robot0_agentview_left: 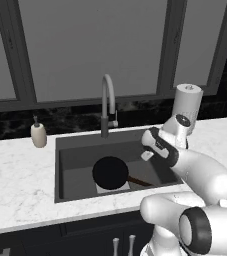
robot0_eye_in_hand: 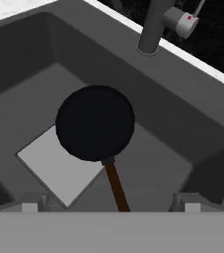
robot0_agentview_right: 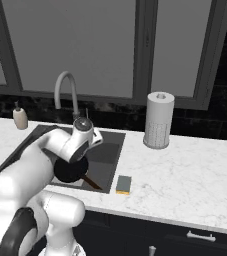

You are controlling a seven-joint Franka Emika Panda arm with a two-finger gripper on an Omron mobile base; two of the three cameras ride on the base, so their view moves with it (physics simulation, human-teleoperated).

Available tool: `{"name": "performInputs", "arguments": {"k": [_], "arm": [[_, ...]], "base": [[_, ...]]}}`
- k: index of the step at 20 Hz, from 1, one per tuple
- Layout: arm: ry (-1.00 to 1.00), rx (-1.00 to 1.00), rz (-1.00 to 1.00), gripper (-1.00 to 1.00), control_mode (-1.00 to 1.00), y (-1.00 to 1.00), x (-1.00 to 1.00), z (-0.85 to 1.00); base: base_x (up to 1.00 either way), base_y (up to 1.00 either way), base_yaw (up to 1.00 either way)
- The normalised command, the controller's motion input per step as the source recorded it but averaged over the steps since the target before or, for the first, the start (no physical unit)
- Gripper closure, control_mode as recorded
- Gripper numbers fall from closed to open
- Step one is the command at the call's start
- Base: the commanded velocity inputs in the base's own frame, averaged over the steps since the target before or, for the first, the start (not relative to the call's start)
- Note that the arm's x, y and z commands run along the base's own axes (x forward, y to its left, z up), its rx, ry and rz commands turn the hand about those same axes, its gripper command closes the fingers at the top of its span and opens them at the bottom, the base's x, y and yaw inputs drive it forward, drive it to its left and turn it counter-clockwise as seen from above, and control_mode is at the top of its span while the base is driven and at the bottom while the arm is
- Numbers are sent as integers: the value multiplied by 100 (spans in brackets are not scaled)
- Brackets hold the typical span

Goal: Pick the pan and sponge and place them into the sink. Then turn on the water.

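The pan already lies flat on the bottom of the sink, partly over the light square there, so that part looks done. The end effector hangs above it with its fingers spread wide and nothing between them; in the hand view the two tips stand well apart at the bottom, the pan's reddish-brown handle running up between them toward the black round.

What matters now, I'd say, is the sponge. From the right base view it sits on the desk just outside the sink's near right corner, at about four o'clock from the end effector and apart from it, with the basin's rim in between. It lies flat, darker side up with the yellow layer along its near edge, its long axis running roughly from the desk's front edge toward the wall. The single arm would have to lift clear of the basin and swing right and toward the front to reach it.

The faucet stands at twelve o'clock behind the sink, untouched for now.
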Motion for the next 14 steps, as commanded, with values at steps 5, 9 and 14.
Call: {"name": "performInputs", "arguments": {"k": [5,9,14], "arm": [[1,-1,-7,-100,-100,-1,-55,57],[3,-4,-26,-100,-100,-17,-79,6],[3,0,-38,-100,-100,-29,-63,0]], "base": [[0,0,0],[0,0,0],[0,0,0]]}}
